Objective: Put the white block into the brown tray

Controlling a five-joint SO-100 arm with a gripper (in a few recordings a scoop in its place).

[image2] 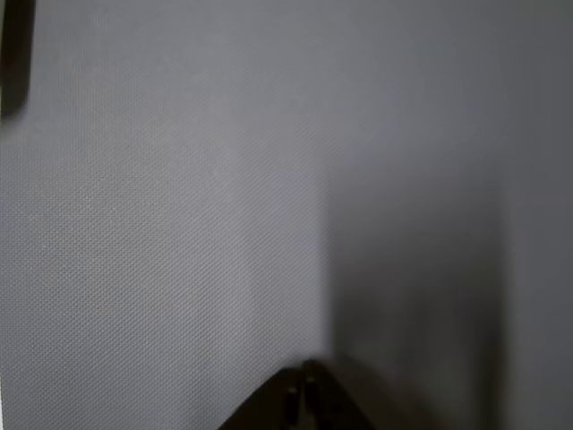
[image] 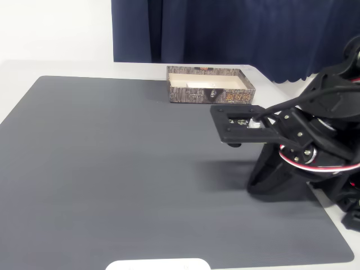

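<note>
The brown tray stands at the far edge of the dark mat, bark-patterned outside and pale cream inside. Inside it, toward the left, a faint pale flat shape looks like the white block, though it hardly stands out from the cream floor. My gripper hangs at the right of the mat, well in front of the tray, tips pointing down close to the surface. Its black fingers meet at the bottom of the wrist view with nothing between them, over bare grey mat.
The folded black arm takes up the right side of the grey mat. A white rounded shape pokes in at the bottom edge. A dark blue curtain hangs behind the table.
</note>
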